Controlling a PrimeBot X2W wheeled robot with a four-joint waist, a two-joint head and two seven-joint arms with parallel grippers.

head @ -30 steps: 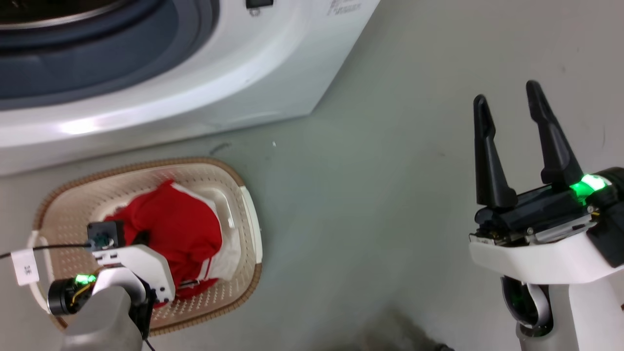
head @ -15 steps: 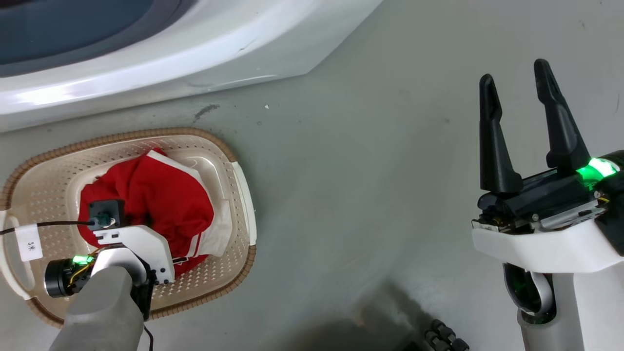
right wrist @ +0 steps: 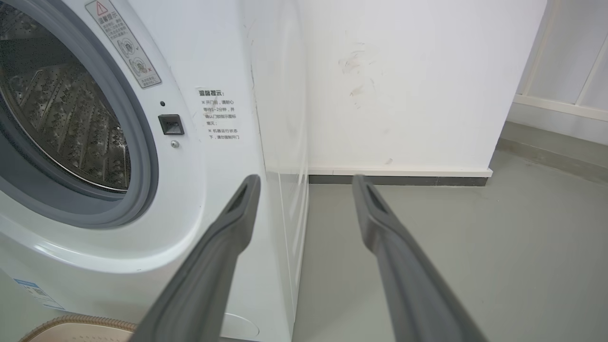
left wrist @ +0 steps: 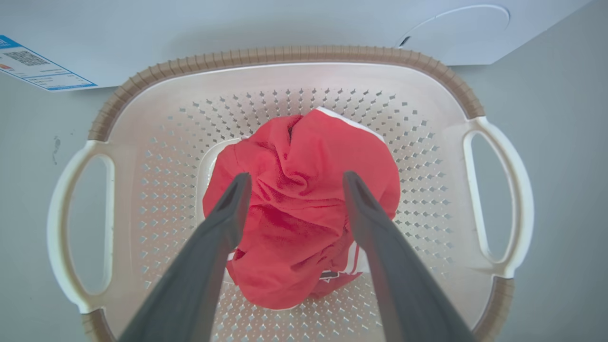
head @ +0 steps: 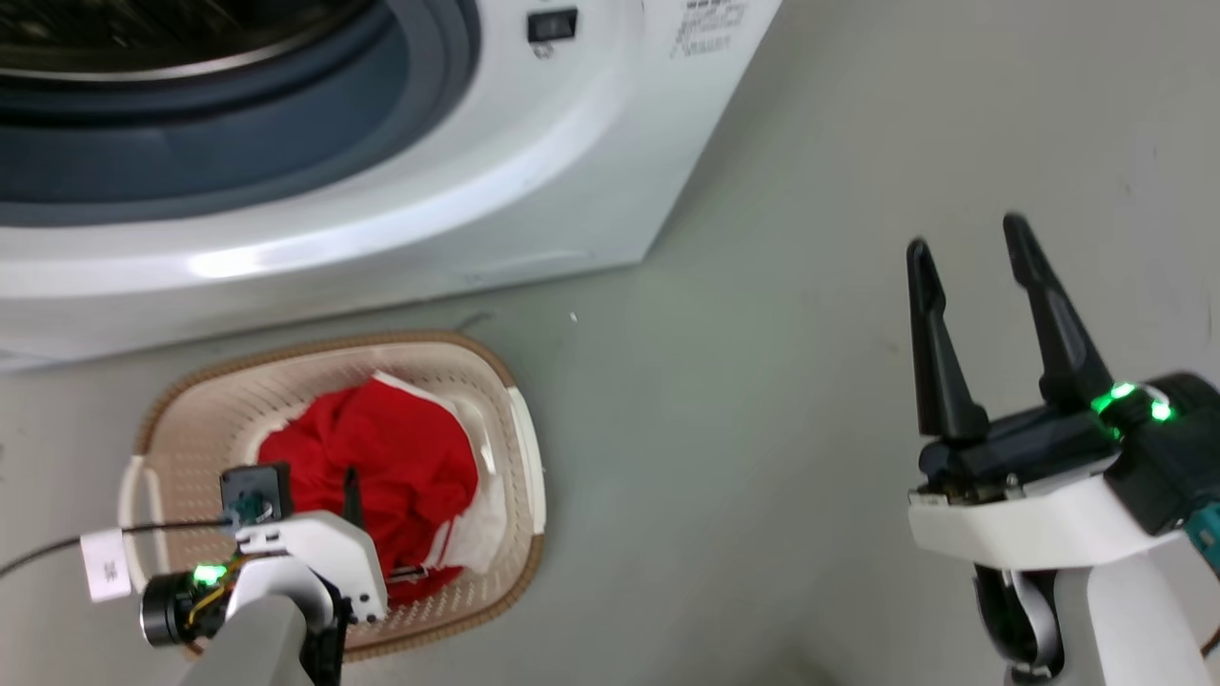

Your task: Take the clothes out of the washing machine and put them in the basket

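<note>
Now the left gripper (left wrist: 295,178) hangs over the basket (left wrist: 285,53) with its fingers spread and nothing between them. A second ago, seen from the head, it sat lower, pressed into the cloth. The jersey (left wrist: 304,142) lies crumpled in the middle of the basket, on its bottom, and seems free of both fingers. I judge the drop made and the gripper lifting clear.

The head camera has swung too, and the whole picture has shifted. The washer (head: 429,219), behind the basket, shows more of its port (head: 286,133) again, which is the camera's doing, not the basket's. From the right wrist, the part of the drum (right wrist: 61,118) that shows holds no cloth. The rest is out of sight, so I cannot tell whether more remains.

Well to the right of the basket, the right gripper (head: 966,236) hovers over the floor (head: 762,429), fingers apart and empty, much as before.
</note>
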